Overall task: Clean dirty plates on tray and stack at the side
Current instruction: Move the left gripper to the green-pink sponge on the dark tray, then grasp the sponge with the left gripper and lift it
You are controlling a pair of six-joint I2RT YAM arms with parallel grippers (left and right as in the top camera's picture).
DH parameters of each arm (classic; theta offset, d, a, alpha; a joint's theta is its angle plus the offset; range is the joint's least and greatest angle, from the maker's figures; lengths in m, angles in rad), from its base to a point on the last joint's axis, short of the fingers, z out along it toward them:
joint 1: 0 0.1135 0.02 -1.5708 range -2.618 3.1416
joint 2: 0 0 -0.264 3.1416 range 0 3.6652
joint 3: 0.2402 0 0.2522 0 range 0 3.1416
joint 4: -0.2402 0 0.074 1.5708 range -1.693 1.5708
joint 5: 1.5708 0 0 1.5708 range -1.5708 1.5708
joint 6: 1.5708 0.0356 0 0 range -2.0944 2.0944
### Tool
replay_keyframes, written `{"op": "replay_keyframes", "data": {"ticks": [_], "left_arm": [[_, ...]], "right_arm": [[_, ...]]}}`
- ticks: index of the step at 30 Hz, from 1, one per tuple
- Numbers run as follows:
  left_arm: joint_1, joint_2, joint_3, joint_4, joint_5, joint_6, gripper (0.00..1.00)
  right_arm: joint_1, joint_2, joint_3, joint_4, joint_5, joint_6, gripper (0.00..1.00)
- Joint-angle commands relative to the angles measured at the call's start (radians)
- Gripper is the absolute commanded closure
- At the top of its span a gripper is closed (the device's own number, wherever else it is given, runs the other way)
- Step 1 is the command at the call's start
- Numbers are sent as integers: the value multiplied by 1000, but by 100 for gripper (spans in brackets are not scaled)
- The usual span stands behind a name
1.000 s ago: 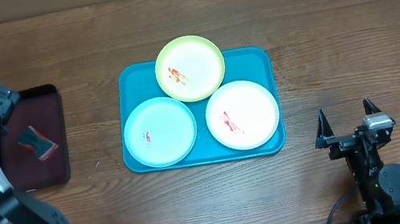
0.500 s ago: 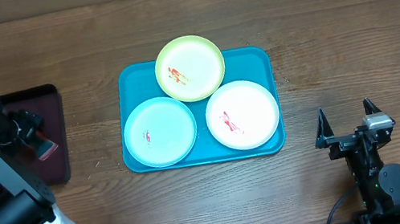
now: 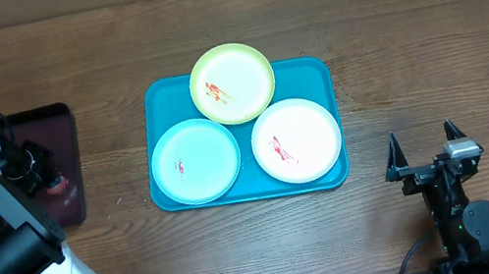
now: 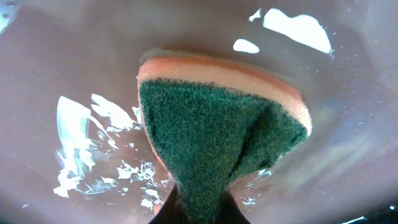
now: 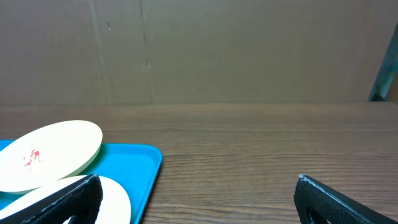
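**Left gripper (image 4: 196,211) pinches the sponge (image 4: 217,124)**

Its jaws squeeze the orange-and-green sponge inside the dark tray (image 3: 58,123). Best to lift slowly with a firm grip. The plates (image 3: 196,161) sit on the turquoise tray (image 3: 313,71), well to this gripper's right. The right gripper (image 3: 424,159) stands wide.

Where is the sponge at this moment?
The sponge is at the far left of the overhead view, over the dark tray, held by the left gripper, left of the turquoise tray.
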State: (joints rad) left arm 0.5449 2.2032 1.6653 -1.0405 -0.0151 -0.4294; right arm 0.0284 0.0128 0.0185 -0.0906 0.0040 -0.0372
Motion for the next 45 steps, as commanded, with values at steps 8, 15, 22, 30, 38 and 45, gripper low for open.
{"op": "replay_keyframes", "data": {"ticks": [8,15,22,30,38,45], "left_arm": [[5,13,19,35,-72,7,0],[5,13,18,38,-100,7,62],[5,11,33,8,-96,11,96],[5,-23,266,-208,-51,-2,96],[3,-125,425,-314,104,0,96],[-2,-84,277,-227,-25,-8,96]], "right_arm": [[0,-10,-10,6,-2,4,0],[0,-10,-10,6,-2,4,0],[0,-10,-10,6,-2,4,0],[0,-10,-10,6,-2,4,0],[0,-10,-10,6,-2,4,0],[0,-10,-10,6,-2,4,0]]}}
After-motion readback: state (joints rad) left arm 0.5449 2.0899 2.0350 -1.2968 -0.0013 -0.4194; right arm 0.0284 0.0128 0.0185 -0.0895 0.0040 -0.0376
